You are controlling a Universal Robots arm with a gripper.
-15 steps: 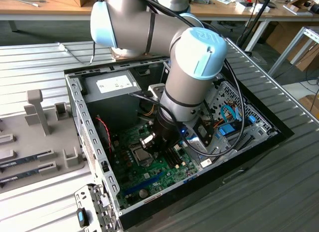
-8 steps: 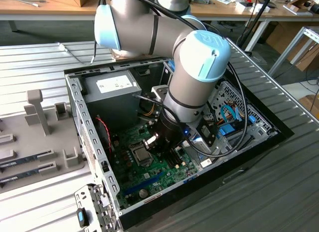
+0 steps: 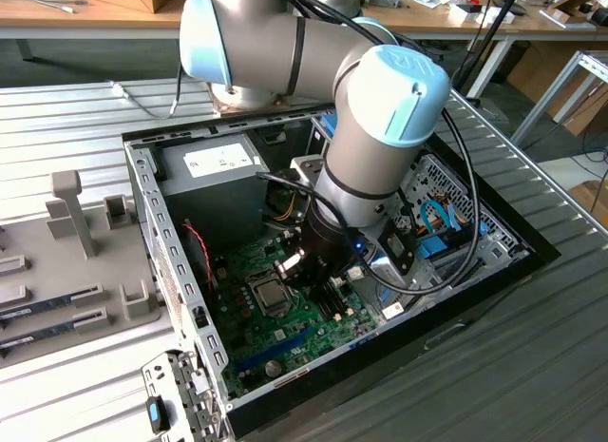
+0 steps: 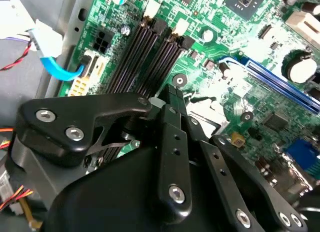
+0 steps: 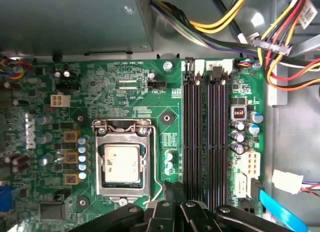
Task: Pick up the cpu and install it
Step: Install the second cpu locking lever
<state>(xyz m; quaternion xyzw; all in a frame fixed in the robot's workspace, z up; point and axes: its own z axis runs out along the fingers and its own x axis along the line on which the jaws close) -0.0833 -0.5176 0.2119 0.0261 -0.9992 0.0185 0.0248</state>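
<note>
1. Looking down into the open computer case (image 3: 152, 223), we see it lying on its side on top of the grey tabletop (image 3: 532, 366), with our arm (image 3: 380, 128) reaching into it from above. The grey power-supply box (image 3: 223, 171) sits at the far end of the case.

2. We find the green circuit board (image 5: 125, 82) covering the case floor. Its black memory slots (image 5: 205, 142) run as long parallel strips, empty, just beside the processor socket.

3. We place our hand (image 5: 172, 199) low over the board, at the end of the strip of board that lies between the socket frame and the nearest memory slot. In the second wrist view the hand (image 4: 172, 100) shows its black fingers drawn together to a narrow tip, and we see nothing clamped between them.

4. We see the cpu (image 5: 122, 163) already lying flat inside the metal socket frame (image 5: 122, 129), its pale silvery top facing up. In the exterior view the cpu (image 3: 269, 295) sits near the middle of the board, just beside the hand on the exterior view's left.

5. The relation that matters: the cpu is square, so it has no long axis, and it lies apart from the fingertips, not touching them, off to one side of the hand.
</note>
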